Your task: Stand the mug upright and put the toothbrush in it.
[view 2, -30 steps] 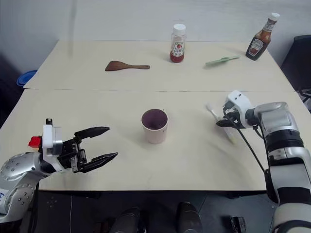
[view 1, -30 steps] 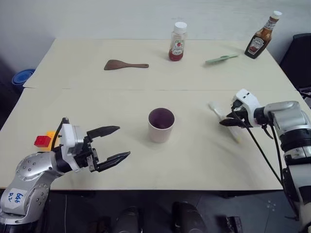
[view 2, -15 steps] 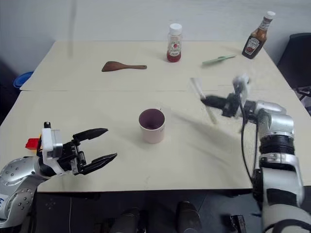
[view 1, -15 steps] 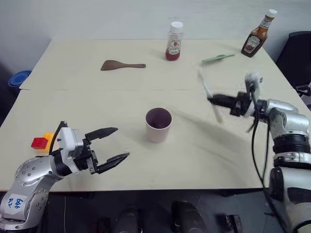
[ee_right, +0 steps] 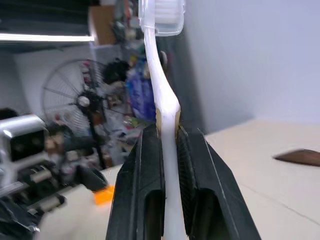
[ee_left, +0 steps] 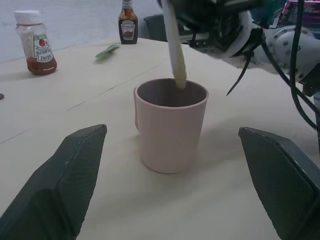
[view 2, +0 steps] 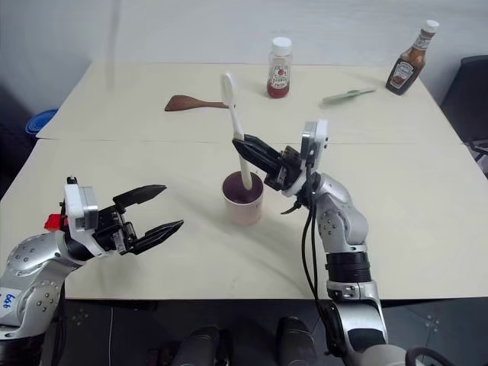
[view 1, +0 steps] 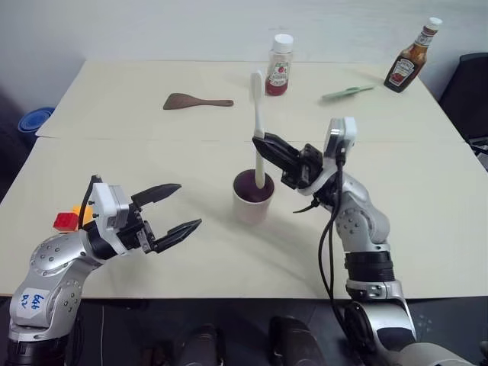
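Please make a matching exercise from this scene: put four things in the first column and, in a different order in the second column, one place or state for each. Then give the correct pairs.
Column one:
1. mug
2. toothbrush
3. brown spatula
4. left gripper

Column two:
A. lies flat at the far side of the table
B. open and holding nothing
C. stands upright in the middle of the table
D. held upright between the fingers of the right gripper, lower end at the mug's mouth

Right pairs: 1-C, 2-D, 3-A, 4-B
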### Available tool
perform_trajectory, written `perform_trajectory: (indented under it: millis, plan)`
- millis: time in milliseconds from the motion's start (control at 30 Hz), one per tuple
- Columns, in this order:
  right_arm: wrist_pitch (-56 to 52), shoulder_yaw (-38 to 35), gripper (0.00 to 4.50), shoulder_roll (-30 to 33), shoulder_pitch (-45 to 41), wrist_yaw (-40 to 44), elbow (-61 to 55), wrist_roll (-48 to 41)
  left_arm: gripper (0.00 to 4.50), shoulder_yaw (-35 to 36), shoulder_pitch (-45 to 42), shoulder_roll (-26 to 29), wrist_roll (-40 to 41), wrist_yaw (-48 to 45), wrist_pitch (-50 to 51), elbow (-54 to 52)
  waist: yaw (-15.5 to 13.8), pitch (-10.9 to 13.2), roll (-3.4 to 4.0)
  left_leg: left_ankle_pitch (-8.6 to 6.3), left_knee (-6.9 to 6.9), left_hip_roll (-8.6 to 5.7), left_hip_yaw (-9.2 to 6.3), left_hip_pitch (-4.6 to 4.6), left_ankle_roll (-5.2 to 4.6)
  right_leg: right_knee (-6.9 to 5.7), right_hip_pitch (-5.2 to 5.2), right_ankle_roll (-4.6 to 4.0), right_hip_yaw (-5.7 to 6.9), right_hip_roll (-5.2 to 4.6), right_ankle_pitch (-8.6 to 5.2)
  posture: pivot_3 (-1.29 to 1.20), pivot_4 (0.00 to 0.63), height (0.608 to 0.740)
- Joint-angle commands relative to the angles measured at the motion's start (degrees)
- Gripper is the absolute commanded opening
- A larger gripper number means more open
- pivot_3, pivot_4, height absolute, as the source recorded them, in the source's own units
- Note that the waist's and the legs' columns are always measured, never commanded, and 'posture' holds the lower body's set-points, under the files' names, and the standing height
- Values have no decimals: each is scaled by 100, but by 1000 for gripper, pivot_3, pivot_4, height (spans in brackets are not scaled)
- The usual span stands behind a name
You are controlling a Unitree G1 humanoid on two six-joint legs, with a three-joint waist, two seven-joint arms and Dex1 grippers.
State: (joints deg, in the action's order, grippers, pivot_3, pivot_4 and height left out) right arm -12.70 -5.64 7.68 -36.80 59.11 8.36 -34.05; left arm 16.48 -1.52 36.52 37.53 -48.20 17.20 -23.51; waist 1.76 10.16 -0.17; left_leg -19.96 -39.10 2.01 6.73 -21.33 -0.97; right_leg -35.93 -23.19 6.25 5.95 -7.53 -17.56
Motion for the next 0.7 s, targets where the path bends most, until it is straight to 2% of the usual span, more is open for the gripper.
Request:
perform_trajectory:
  millis: [33, 200, 367, 567, 700]
  plan:
    - [387, 80, 1036, -60, -97, 238, 23, -12, 4500, 193, -38, -70, 30, 127, -124, -40, 21, 0, 0, 0, 1, 5, 2, 0, 1, 0, -1, 0, 0, 3, 0, 0, 150, 740]
    - [427, 189, 2741, 388, 65, 715, -128, 41, 4500, 313, 64, 27, 4, 101, -143, -55, 14, 0, 1, 1, 1, 10, 5, 0, 3, -1, -4, 0, -2, 3, 0, 0, 150, 740]
    - [432, -141, 4479, 1347, 190, 985, -122, 54, 4500, 566, 477, 188, -93, -124, -275, -17, -23, 2, -1, 0, 1, 4, 4, -2, -1, 1, -4, 0, -2, -5, 0, 0, 150, 740]
    - [1032, -338, 4479, 2996, 1211, 2407, 55, 310, 4500, 998, 1386, 501, -729, -396, -712, 368, -28, 3, -3, -3, 9, 3, 7, -2, -4, 14, -4, -1, 0, -4, -1, 0, 150, 740]
    - [1091, -523, 4479, 3258, 1664, 2483, 67, 207, 4500, 1218, 1747, 443, -911, -445, -1023, 704, 17, 4, -6, -3, 6, 13, 22, 8, -5, 15, -3, -1, -5, 0, -1, 0, 150, 740]
